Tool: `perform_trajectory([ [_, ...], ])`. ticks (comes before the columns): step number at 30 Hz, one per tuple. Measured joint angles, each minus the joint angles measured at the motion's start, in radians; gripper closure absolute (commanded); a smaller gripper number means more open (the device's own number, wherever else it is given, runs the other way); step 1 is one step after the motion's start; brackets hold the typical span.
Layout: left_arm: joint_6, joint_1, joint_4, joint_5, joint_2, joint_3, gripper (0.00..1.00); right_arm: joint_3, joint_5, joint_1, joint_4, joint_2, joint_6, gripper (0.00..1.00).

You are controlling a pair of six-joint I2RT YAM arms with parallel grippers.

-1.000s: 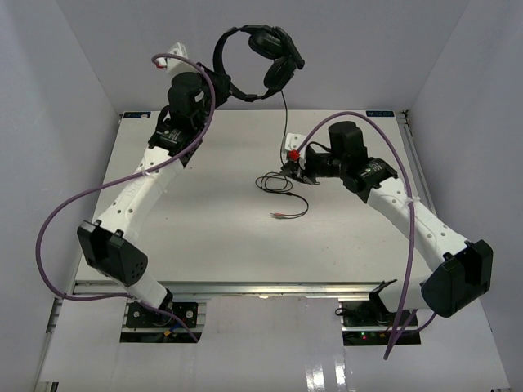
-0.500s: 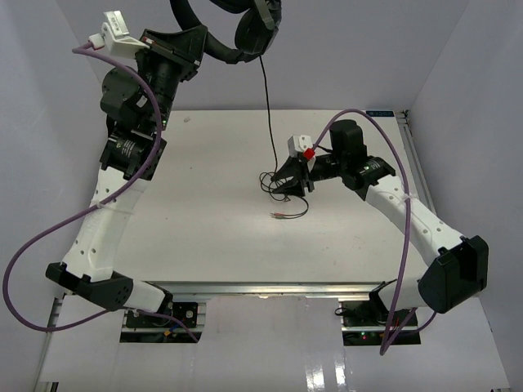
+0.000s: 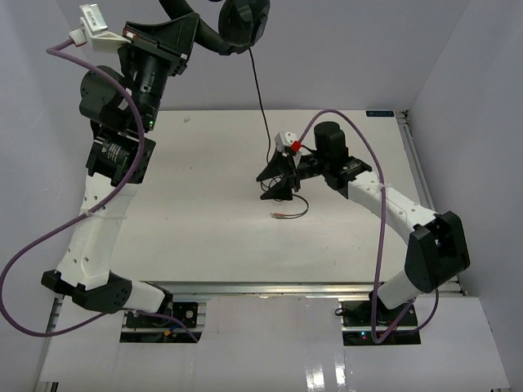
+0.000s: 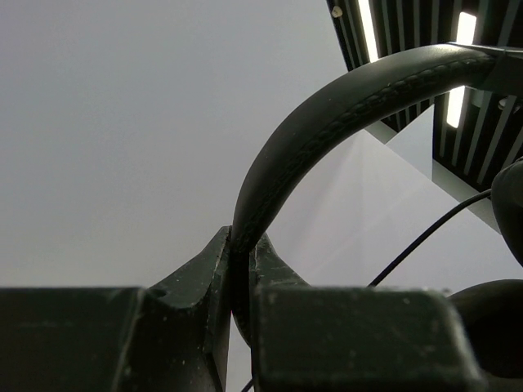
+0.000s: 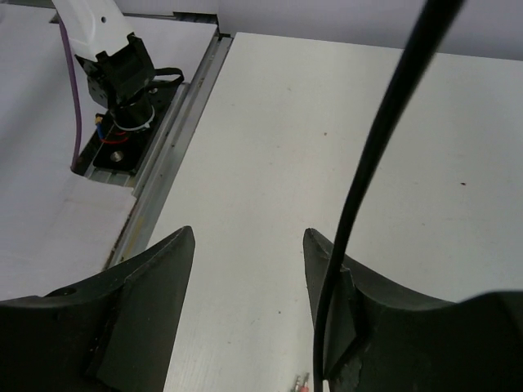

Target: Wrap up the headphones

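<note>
Left end effector (image 4: 243, 245) pinches the black over-ear headphones (image 3: 245, 20) by the headband (image 4: 343, 90), aloft; their thin black cable (image 5: 376, 163) hangs straight down beside the spread right end effector (image 5: 249, 241).

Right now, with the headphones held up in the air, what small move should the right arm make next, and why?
Probably close the right gripper on the cable. The left gripper is clamped on the headband. The cable hangs from the headphones and lies against one of the open right gripper's fingers. The plugs rest on the table.
</note>
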Motion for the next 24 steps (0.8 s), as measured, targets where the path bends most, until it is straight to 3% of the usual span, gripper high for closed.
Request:
perform_trajectory([
  [3, 0.002, 0.000, -0.010, -0.008, 0.001, 0.033, 1.00, -0.073, -0.002, 0.020, 0.076, -0.004, 0.026, 0.44],
  [5, 0.008, 0.000, -0.018, -0.026, 0.003, 0.062, 1.00, -0.143, 0.002, 0.027, 0.118, -0.016, 0.038, 0.63],
  [7, 0.015, 0.000, -0.027, -0.053, 0.005, 0.093, 1.00, -0.219, 0.016, 0.031, 0.153, -0.032, 0.048, 0.90],
  [8, 0.016, 0.000, -0.031, -0.074, 0.006, 0.105, 1.00, -0.251, 0.036, 0.032, 0.170, -0.040, 0.050, 0.92],
  [12, 0.016, -0.001, -0.027, -0.170, 0.010, 0.115, 1.00, -0.359, 0.145, 0.049, 0.182, -0.103, 0.054, 0.92],
  [15, 0.007, 0.000, -0.002, -0.245, 0.027, 0.089, 1.00, -0.349, 0.297, 0.100, 0.129, -0.129, 0.025, 0.92],
  [24, 0.049, 0.000, 0.013, -0.436, 0.202, 0.031, 1.00, -0.081, 0.811, 0.279, -0.216, -0.133, -0.203, 0.92],
])
